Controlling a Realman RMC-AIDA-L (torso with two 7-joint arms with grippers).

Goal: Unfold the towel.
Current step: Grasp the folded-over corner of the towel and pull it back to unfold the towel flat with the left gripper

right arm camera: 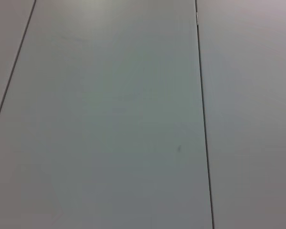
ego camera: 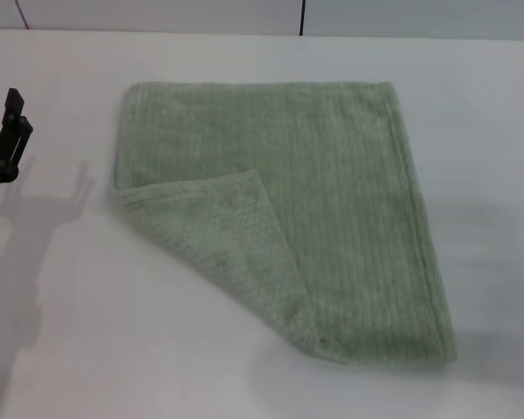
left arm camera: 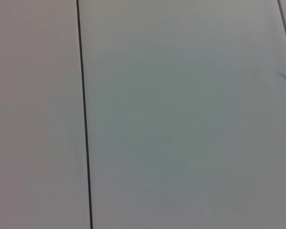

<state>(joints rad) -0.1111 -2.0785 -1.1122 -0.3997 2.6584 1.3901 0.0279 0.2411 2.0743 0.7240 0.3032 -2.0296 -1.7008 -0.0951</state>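
Observation:
The towel (ego camera: 332, 201), pale sage green with fine ribs, lies flat on the white table (ego camera: 87, 349) in the head view. Its near-left corner is folded over onto the cloth, forming a triangular flap (ego camera: 231, 244) with the fold running diagonally toward the near edge. My left gripper (ego camera: 19, 112) hovers at the far left of the table, well apart from the towel's left edge, open and holding nothing. The right gripper is out of view. Neither wrist view shows the towel.
Bare white table surrounds the towel on every side. A grey wall with a dark vertical seam (ego camera: 302, 17) runs behind the table. Both wrist views show only pale flat panels with thin dark seams (left arm camera: 83, 119) (right arm camera: 202, 119).

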